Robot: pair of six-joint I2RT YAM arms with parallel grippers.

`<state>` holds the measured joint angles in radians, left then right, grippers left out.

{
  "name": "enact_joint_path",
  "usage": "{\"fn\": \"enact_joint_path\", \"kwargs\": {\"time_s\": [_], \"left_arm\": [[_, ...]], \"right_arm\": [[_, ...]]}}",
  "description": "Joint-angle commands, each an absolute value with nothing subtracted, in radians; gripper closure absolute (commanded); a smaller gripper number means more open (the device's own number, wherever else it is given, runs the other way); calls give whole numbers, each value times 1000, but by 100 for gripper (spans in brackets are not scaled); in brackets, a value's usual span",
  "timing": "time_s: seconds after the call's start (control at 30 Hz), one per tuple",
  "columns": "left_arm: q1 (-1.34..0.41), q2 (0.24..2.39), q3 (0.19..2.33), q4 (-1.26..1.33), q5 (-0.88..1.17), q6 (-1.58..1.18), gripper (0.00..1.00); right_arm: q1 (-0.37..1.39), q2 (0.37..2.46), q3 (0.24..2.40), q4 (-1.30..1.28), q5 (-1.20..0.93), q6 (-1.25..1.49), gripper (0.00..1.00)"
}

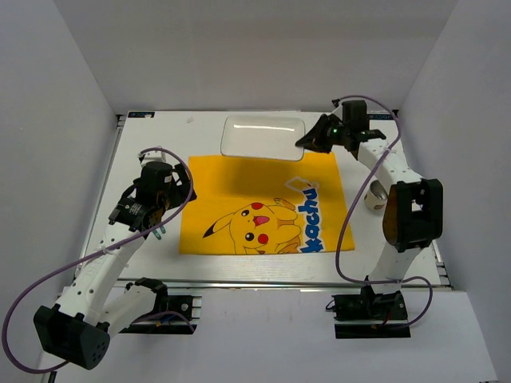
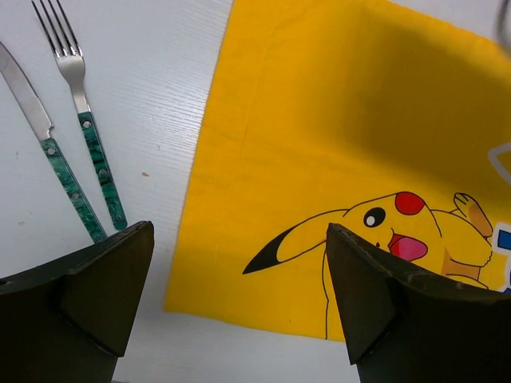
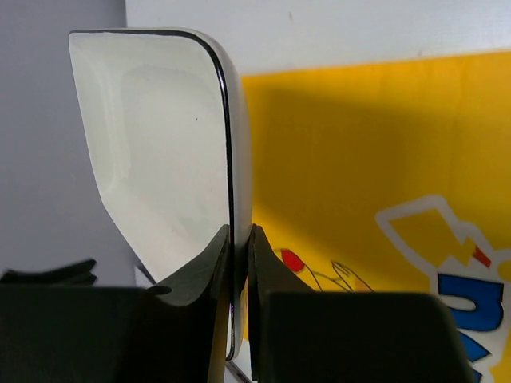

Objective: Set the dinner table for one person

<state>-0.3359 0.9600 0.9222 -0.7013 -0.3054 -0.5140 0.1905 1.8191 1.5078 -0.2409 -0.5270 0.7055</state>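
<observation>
Pinch from the right hand (image 3: 238,233) on the small white rectangular plate (image 3: 152,136) suits carrying it onto the yellow Pikachu-printed cloth placemat (image 3: 359,159); left hand (image 2: 239,231) hangs wide, empty.

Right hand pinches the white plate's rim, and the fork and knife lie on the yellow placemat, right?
No. The right hand does pinch the white plate by its rim, but the fork and knife lie on the table beside the yellow placemat; the left wrist view shows it.
</observation>
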Motion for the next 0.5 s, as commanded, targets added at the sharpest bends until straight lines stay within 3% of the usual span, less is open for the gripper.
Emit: {"fn": "enact_joint_path", "kwargs": {"time_s": [0.0,0.2,0.47], "left_arm": [[-331,954,917,-706,-330,-522,2],[-331,960,914,-706,-331,-523,2],[-331,965,911,-700,-321,-520,2]], "right_arm": [[196,1718,1399,-91,-675,647,100],[183,1580,1131,-12,-687,630,100],[176,1546,968,155,-725,646,100]]}}
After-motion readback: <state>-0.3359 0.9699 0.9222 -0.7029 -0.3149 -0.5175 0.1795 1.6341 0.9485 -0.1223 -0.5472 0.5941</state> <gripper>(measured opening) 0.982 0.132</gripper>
